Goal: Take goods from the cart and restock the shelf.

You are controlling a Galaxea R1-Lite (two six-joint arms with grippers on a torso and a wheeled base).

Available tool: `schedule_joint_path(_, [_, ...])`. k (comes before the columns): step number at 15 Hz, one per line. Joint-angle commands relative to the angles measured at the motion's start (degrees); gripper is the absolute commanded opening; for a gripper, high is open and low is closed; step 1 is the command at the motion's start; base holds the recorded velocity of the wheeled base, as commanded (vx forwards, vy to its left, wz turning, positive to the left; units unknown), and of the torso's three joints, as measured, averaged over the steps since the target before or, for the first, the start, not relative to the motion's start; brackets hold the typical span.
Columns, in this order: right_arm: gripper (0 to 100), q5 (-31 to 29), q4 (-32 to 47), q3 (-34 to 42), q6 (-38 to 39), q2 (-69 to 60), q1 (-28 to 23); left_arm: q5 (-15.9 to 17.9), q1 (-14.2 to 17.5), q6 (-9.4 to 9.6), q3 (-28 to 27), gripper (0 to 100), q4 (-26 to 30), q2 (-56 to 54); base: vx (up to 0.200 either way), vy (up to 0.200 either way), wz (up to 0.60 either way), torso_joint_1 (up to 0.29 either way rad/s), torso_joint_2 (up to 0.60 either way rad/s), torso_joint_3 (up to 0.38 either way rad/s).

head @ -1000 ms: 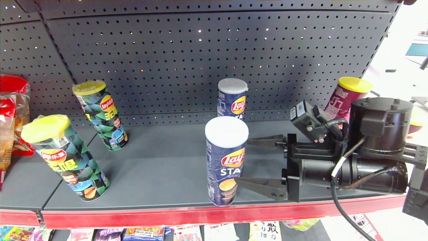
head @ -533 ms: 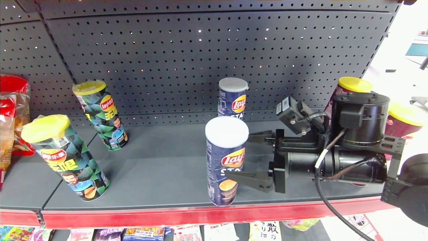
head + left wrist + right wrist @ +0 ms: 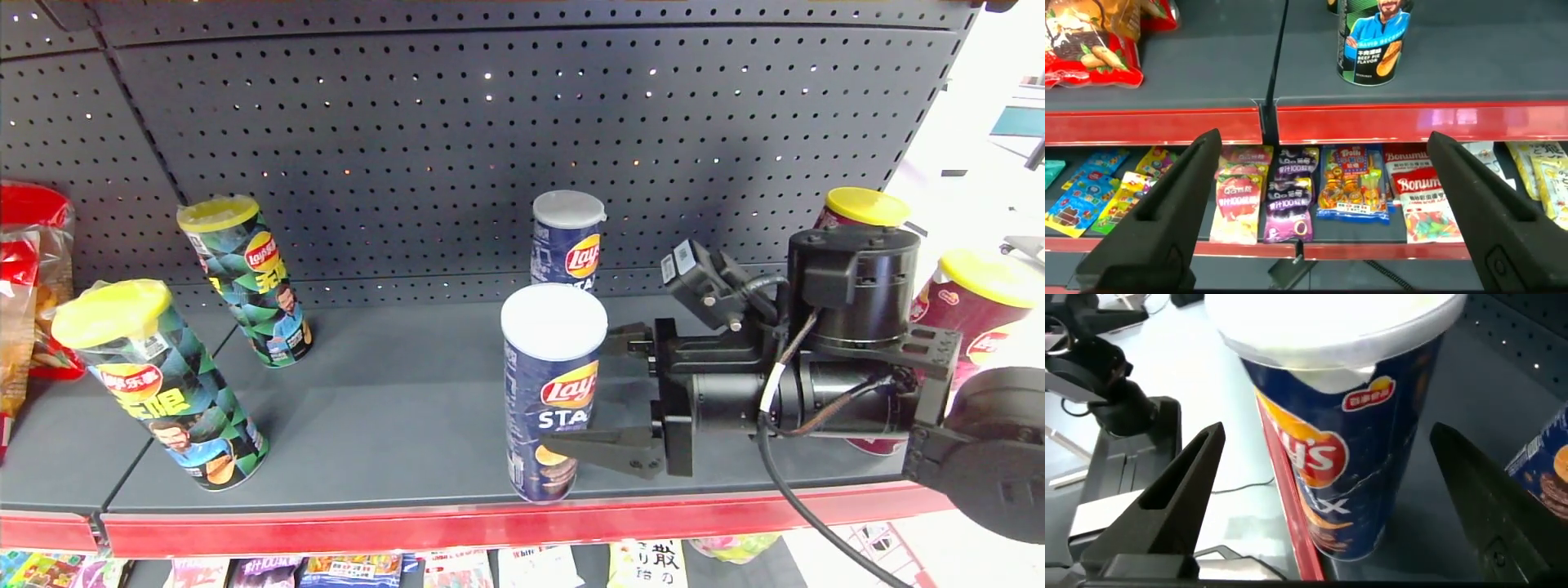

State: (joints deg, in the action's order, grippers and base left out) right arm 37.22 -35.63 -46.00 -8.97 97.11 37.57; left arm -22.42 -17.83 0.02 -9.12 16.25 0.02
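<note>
- Grey shelf (image 3: 392,408) with a holey back wall and a red front edge (image 3: 326,523) takes up most of the head view.
- The blue can (image 3: 553,392) with the white lid stands up straight in the low middle of the frame, very near the red edge.
- The right hand (image 3: 575,390) comes in from the right of the frame. It is spread wide, with one finger on each side of the can and a gap at both sides.
- It looks like this hand is about to hold the can, maybe to set it farther back.
- To do it well, keep the fingers (image 3: 604,447) level and close them slowly on the middle of the can.
- Squeeze softly, because the can looks thin and could dent.
- Do not bump it sideways first. It is so near the edge that it could tip and fall off.
- If it goes back, stop before the other blue can (image 3: 566,237) behind it.
- The left hand (image 3: 1323,143) is spread wide too, grasping nothing, in front of the candy packs (image 3: 1355,184) on the shelf below.
</note>
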Motion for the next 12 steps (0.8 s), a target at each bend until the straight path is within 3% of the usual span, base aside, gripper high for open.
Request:
schedule_joint_path(1, [100,0.8,-0.1,-1.6,-0.1,1.4,-0.1,0.0,0.0,0.06,0.0,100,0.0,0.0,0.0,0.0,0.0,0.0,0.0,0.0])
schedule_joint_path(12, [100,2.6,-0.1,-7.1,0.0,4.2,0.4,-0.3,0.1,0.94,-0.1,100,0.0,0.0,0.0,0.0,0.0,0.0,0.0,0.0])
